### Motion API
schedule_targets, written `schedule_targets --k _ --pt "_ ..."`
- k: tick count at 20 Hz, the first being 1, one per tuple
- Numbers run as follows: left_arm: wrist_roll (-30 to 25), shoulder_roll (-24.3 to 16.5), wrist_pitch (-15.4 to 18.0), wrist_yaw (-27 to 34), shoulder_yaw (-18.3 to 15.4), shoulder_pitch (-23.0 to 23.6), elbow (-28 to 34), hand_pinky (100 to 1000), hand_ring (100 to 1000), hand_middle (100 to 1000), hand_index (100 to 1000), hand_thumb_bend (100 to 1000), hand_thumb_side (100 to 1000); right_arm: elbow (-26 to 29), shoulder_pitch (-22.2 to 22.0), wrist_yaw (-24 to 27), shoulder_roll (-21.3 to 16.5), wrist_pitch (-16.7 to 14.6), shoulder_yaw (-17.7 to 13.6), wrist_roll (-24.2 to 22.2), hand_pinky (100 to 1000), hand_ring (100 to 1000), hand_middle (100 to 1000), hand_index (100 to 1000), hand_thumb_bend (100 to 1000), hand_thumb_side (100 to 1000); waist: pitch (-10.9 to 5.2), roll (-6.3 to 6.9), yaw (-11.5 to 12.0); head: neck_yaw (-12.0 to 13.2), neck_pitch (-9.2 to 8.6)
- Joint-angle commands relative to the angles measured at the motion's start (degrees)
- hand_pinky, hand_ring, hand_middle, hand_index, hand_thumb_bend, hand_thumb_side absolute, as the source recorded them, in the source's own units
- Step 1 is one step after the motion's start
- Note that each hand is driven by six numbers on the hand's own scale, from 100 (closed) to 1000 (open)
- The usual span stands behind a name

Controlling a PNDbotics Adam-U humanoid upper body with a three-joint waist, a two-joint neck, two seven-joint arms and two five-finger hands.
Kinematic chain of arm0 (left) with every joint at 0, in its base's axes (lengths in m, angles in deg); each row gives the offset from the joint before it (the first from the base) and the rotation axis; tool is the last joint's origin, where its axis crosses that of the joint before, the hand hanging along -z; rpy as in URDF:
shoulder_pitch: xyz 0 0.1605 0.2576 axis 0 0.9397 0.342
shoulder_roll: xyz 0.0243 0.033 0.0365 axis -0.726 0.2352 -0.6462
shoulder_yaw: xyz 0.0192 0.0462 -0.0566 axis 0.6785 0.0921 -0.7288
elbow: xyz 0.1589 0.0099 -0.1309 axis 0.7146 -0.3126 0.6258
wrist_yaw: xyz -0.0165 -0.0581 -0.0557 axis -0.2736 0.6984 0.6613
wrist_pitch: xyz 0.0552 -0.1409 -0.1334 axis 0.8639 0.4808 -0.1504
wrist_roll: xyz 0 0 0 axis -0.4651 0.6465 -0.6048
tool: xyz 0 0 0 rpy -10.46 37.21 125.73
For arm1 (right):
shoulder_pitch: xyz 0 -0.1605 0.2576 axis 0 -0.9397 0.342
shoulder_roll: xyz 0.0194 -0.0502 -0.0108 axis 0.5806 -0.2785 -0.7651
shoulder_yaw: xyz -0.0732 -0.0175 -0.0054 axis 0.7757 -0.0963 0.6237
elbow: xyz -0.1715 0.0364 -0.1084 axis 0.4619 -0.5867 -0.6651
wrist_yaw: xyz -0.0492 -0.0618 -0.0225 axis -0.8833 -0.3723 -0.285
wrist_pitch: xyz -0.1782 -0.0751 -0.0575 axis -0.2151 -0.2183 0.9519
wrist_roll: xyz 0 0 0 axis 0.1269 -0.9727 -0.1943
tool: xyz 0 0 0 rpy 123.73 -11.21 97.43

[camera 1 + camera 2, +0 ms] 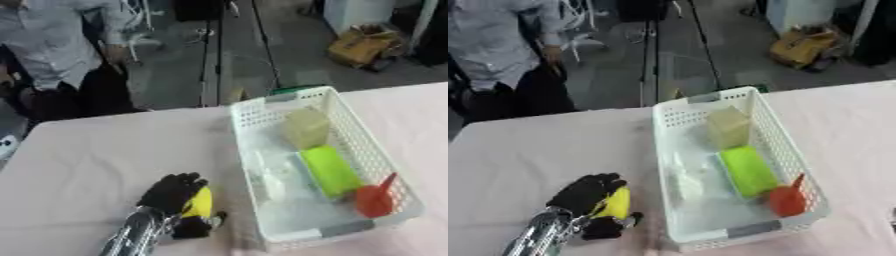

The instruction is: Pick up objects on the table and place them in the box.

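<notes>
Nearest the camera, at about seven o'clock on the pale pink table (79, 165), the robot's left hand (175, 192) comes up from the lower edge on a silver forearm, its black fingers curled over the top of a yellow object (199, 202) and the thumb closing on it from below, so the object is pinched between them just above the cloth. Just beside it, toward four o'clock, stands the white mesh box (249, 117), long side running away from the camera. Inside lie a bright green block (330, 170) near the middle, a red scoop-shaped piece (376, 197) against the near right wall, a pale translucent cube (304, 127) toward twelve o'clock, and some clear wrapping (276, 177) on the left.
</notes>
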Motion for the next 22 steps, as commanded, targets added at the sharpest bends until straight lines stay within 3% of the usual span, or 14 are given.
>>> schedule_targets --k 1,4,5,15,17,18,19,20,22 --pt "0.0 0.2 -0.3 0.3 -0.5 -0.9 0.4 993 1000 993 1000 457 1000 1.0 0.6 0.1 -0.5 -0.1 0.1 0.3 913 869 693 786 100 1000 -0.78 -0.55 0.0 0.1 -0.49" --pt "-0.1 0.2 -0.2 0.6 -0.5 -0.9 0.3 915 992 984 1000 440 1000 1.0 0.6 0.1 -0.5 -0.1 0.1 0.4 913 869 693 786 100 1000 -0.75 -0.56 0.0 0.1 -0.46" --pt "-0.2 0.2 -0.1 0.8 -0.5 -1.0 0.4 867 979 976 1000 388 1000 1.0 0.6 0.1 -0.5 -0.1 0.1 0.4 913 869 691 784 100 1000 -0.74 -0.55 0.0 0.1 -0.46" --pt "-1.5 0.0 -0.6 2.3 -1.2 -1.4 -0.5 803 959 958 1000 368 1000 1.0 0.6 0.0 -0.2 0.0 0.0 0.6 916 869 690 782 100 1000 -0.53 -0.65 -0.4 0.3 -0.65" --pt "-1.7 0.1 -0.6 2.2 -1.1 -1.4 -0.5 732 946 953 1000 362 1000 1.0 0.7 -0.1 -0.2 0.0 0.0 0.7 917 869 690 781 100 1000 -0.48 -0.63 -0.3 0.3 -0.59" --pt "-1.7 0.0 -0.6 2.2 -1.1 -1.4 -0.4 647 939 948 1000 348 1000 1.0 0.7 -0.1 -0.3 0.1 0.0 0.8 917 869 690 781 100 1000 -0.47 -0.62 -0.3 0.2 -0.59" --pt "-1.8 0.0 -0.6 2.1 -1.0 -1.4 -0.3 647 939 948 1000 348 1000 1.0 0.7 -0.1 -0.3 0.1 0.0 0.9 917 869 690 781 100 1000 -0.47 -0.61 -0.3 0.2 -0.59" --pt "-1.8 0.0 -0.6 2.0 -1.0 -1.4 -0.3 578 927 942 1000 342 1000 1.0 0.7 -0.1 -0.3 0.1 0.0 1.0 917 869 690 781 100 1000 -0.47 -0.61 -0.3 0.2 -0.64" --pt "-2.0 0.0 -0.5 2.0 -1.1 -1.4 -0.2 525 919 936 1000 345 1000 1.0 0.8 -0.1 -0.3 0.1 0.0 1.2 917 868 690 781 100 1000 -0.52 -0.6 -0.3 0.2 -0.68"
